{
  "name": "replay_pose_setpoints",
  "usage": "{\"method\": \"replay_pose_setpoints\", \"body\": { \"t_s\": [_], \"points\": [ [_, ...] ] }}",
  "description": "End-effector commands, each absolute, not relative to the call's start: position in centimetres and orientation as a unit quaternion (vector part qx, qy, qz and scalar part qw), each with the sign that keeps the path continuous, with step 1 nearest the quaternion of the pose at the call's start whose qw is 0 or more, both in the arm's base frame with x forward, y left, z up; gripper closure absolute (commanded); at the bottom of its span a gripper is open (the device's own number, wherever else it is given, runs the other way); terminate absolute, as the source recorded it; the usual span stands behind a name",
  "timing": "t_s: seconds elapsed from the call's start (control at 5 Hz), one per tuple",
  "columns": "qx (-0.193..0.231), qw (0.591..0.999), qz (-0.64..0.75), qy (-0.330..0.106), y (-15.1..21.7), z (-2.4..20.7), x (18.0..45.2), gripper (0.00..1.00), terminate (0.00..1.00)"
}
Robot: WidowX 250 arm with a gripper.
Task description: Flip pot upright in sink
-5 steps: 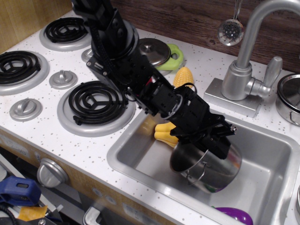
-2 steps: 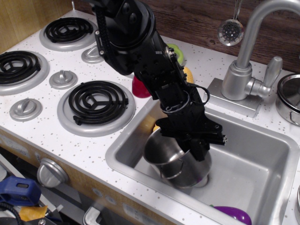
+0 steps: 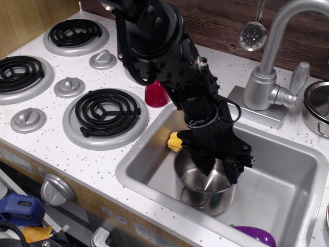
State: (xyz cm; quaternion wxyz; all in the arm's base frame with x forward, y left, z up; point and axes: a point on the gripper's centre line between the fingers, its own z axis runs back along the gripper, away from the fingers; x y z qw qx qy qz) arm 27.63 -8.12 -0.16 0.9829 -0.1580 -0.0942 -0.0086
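observation.image, claw (image 3: 220,170) hides pot (image 3: 201,194) rim, grip unclear

Shiny pot (image 3: 203,193) upright, in sink (image 3: 288,190)

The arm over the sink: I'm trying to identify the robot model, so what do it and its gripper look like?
The arm is matte black all over, built from chunky, boxy segments joined by rounded joints. Thin black cables loop along the outside near the wrist. The gripper is black too, with flat, angular fingers. No logos, coloured markings or covers are visible.
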Motion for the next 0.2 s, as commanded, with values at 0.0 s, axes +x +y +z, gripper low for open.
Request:
{"method": "replay_pose_setpoints", "body": {
  "t_s": [0.0],
  "points": [
    [-0.162,0.978,-0.009,-0.130,-8.11,1.79,28.80,0.00,1.00]
  ]
}}
